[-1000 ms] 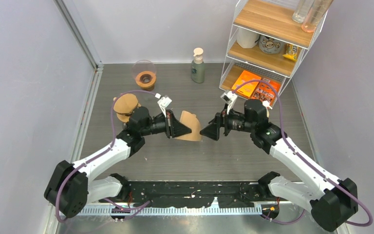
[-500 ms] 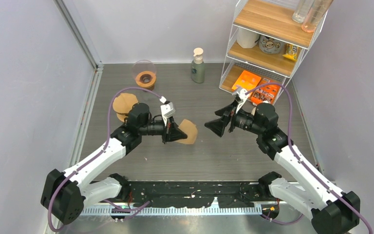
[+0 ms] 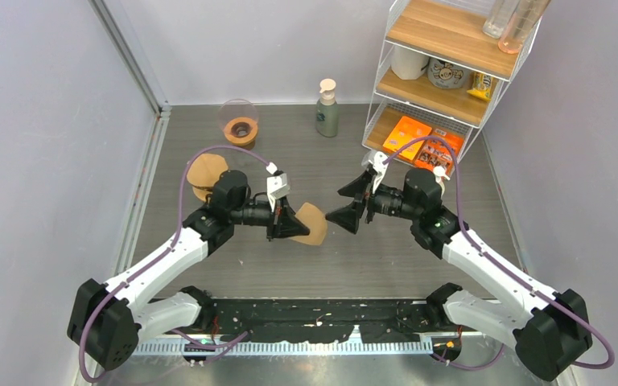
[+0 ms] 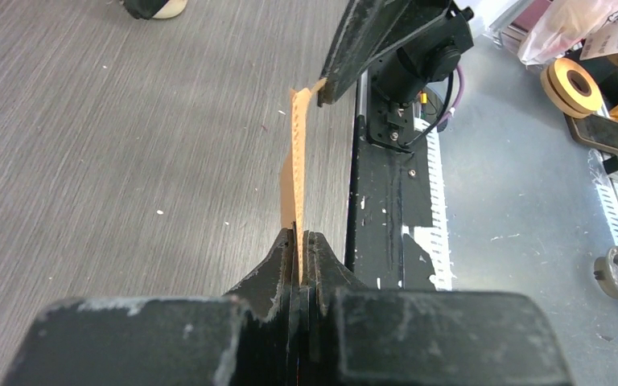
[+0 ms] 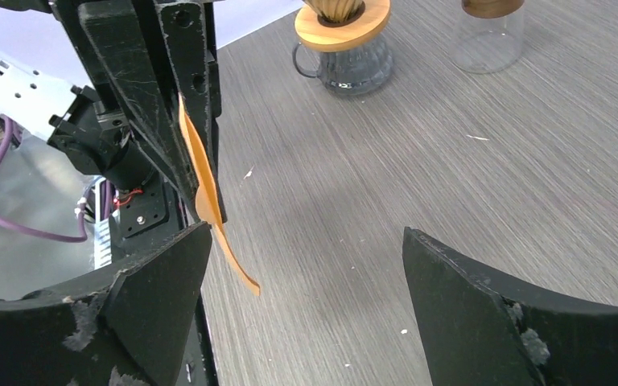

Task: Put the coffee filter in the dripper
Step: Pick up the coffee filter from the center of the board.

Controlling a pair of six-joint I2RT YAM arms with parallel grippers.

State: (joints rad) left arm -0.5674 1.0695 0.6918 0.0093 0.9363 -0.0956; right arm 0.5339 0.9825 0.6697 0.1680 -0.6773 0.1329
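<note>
Grey counter [image 3: 330,265]: left end effector [image 3: 294,223] clamps filter [image 3: 314,225] edge-on, tip toward wide-apart right end effector [image 3: 346,205]; dripper [image 3: 207,172] behind left arm.

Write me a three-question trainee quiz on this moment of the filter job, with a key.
1. True or false: the left pincer is shut on the coffee filter.
2. Pick one: the right pincer is A) open and empty, B) shut on the coffee filter, C) shut and empty.
3. Fill in: the dripper stands nearer the ___ pincer.

Key: 1 true; 2 A; 3 left.
</note>
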